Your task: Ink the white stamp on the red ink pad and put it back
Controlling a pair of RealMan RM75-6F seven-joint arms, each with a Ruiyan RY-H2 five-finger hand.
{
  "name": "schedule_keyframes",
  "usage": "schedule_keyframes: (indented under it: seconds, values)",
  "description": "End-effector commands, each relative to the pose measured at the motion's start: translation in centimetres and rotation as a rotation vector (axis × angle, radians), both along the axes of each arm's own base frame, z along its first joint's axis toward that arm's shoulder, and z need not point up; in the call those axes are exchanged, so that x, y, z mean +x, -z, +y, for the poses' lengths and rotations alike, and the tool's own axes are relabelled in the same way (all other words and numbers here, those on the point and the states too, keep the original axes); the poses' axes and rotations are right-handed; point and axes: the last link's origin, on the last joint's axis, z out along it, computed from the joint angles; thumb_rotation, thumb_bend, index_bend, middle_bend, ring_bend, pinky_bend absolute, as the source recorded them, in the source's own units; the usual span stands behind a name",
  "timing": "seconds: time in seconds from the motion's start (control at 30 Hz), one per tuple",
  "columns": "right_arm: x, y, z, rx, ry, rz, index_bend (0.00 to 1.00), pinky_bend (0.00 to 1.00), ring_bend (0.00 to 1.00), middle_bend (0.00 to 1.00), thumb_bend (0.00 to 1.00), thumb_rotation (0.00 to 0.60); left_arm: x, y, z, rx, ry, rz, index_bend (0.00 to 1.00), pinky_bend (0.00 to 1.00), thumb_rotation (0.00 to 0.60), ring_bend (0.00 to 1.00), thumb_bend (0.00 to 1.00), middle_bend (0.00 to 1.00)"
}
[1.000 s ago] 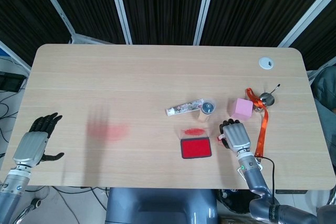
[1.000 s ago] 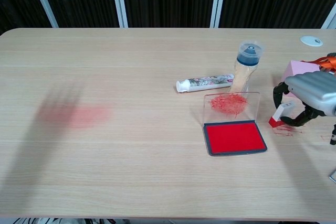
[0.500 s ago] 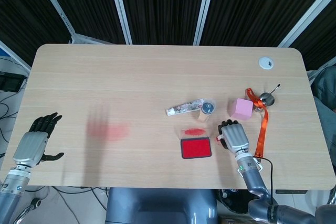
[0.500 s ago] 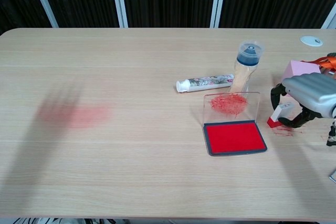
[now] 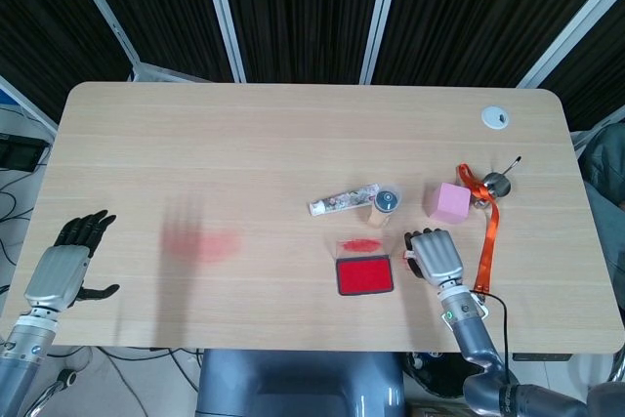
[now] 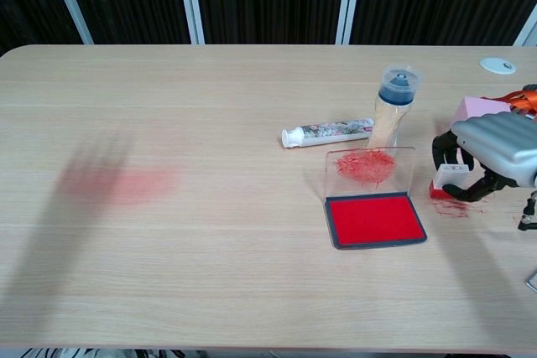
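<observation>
The red ink pad [image 6: 373, 219] lies open right of the table's middle, its clear lid [image 6: 369, 165] standing up behind it, smeared with red. Just right of the pad, the white stamp [image 6: 450, 179] with a red base stands upright on the table over red ink marks. My right hand [image 6: 495, 157] curls around it, a finger on one side and the thumb on the other. From the head view the right hand [image 5: 437, 256] covers most of the stamp [image 5: 411, 262] beside the pad [image 5: 364, 274]. My left hand [image 5: 66, 266] hovers open at the table's front left edge.
Behind the pad stand a blue-capped bottle [image 6: 393, 106] and a lying tube [image 6: 329, 132]. A pink cube [image 6: 478, 111], an orange ribbon [image 5: 485, 231] and a small metal piece [image 5: 499, 183] lie at the right. A red stain [image 6: 126, 182] marks the left of the table.
The stamp has gone from tilted in my right hand to upright with its base on the table. The left hand has not moved.
</observation>
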Motion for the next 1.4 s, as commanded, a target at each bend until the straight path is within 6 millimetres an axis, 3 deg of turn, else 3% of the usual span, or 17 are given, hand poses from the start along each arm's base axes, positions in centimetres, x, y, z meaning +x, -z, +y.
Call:
schedule_keyframes:
  seconds: [0.03,0.37,0.77,1.1,1.4]
  values:
    - [0.0,-0.5,0.3,-0.006,-0.009,-0.007,0.75,0.59,0.53,0.62,0.68,0.600,0.0,0.0,0.0,-0.001,-0.001,0.000,0.00,0.00,0.600,0.00,0.00,0.00]
    - [1.1,-2.2,2.5,0.023,-0.060,-0.028,0.77,0.59,0.54,0.64,0.68,0.600,0.0,0.1,-0.1,-0.002,-0.004,0.000,0.00,0.00,0.600,0.00,0.00,0.00]
    - [5.8,-0.8,5.0,0.136,-0.140,-0.087,0.79,0.59,0.55,0.65,0.68,0.600,0.1,0.0,-0.1,0.000,-0.001,-0.004,0.00,0.00,0.600,0.00,0.00,0.00]
    - [7.9,1.5,5.0,0.166,-0.146,-0.087,0.79,0.59,0.56,0.66,0.68,0.600,0.1,-0.1,-0.1,-0.005,0.001,-0.017,0.00,0.00,0.600,0.00,0.00,0.00]
    - [8.7,2.9,3.8,0.162,-0.117,-0.066,0.80,0.59,0.57,0.67,0.68,0.600,0.1,-0.2,0.0,-0.012,-0.007,-0.025,0.00,0.00,0.600,0.00,0.00,0.00]
